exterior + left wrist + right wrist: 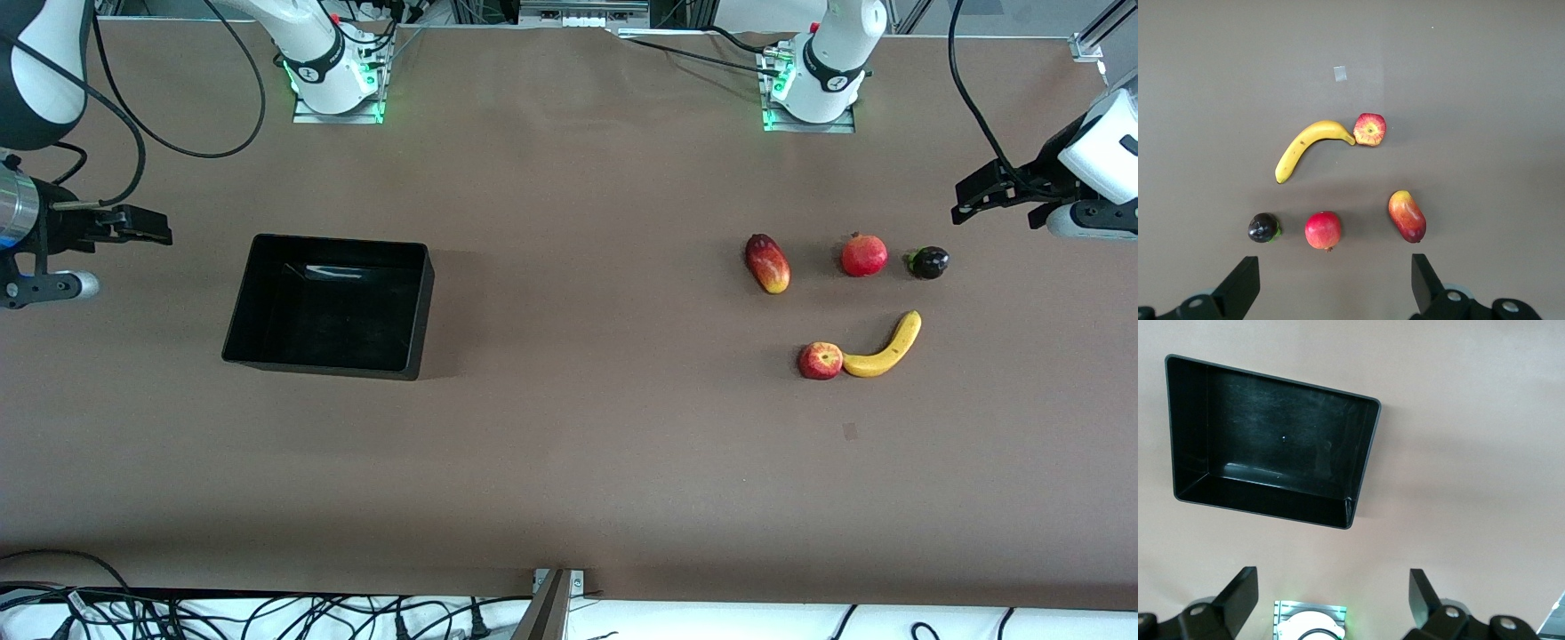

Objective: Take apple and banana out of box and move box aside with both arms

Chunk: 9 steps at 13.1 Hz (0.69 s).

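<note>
Toward the right arm's end of the table, the black tray (331,307) is seen sitting flat on the brown table (569,462), open side up and with nothing inside; its glossy floor and inner walls are shown plainly in the right wrist view (1271,447). The right gripper (133,224) is held in the air over bare table just off the tray's end, its fingers (1238,593) spread wide with nothing between them. Toward the left arm's end of the table, five fruits are laid out in two rows. In the row nearer the front camera, the apple (820,361) and the banana (885,348) are found touching, one tip of the banana resting against the apple, as confirmed in the left wrist view for the apple (1369,129) and the banana (1309,146). In the row farther from the camera, a mango (768,263), a pomegranate (864,255) and a small dark purple fruit (928,262) are set apart from one another, the pomegranate between the other two. The left gripper (1000,191) is held in the air over bare table near the dark fruit, its fingers (1241,283) spread wide and holding nothing. All fruits are well apart from the tray.
</note>
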{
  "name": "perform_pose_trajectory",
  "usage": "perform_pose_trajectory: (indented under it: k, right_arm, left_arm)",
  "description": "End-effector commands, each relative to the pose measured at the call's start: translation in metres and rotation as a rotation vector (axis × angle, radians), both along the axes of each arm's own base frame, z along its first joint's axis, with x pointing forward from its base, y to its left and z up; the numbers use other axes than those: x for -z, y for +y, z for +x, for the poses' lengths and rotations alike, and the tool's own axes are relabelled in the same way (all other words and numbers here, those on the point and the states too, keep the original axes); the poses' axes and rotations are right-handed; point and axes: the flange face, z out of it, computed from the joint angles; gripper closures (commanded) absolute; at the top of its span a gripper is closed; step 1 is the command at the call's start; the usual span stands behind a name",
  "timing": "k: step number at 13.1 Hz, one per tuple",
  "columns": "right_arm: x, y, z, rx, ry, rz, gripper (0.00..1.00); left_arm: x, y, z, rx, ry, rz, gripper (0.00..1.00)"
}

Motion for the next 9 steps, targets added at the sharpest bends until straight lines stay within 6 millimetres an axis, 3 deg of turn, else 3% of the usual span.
perform_pose_trajectory:
  k: [1,3,5,7,9]
  right_arm:
    - [-0.003,-0.013,-0.001,0.009,-0.001,0.006,0.00]
    - [0.000,-0.035,-0.015,0.020,0.006,0.039,0.00]
    - [0.007,-0.029,-0.040,-0.029,-0.054,0.009,0.00]
    - [0.014,-0.037,-0.066,0.028,-0.129,-0.010,0.00]
    - [0.009,-0.050,-0.070,0.059,-0.148,-0.008,0.00]
  left_arm:
    - [-0.006,-0.006,0.004,0.017,0.004,-0.004,0.00]
    - [-0.006,-0.007,0.004,0.022,0.002,-0.002,0.00]
    - [-0.006,-0.008,0.004,0.022,0.004,-0.002,0.00]
    - [-0.006,-0.008,0.004,0.022,0.004,-0.002,0.00]
    - [-0.005,-0.008,0.004,0.024,0.005,-0.002,0.00]
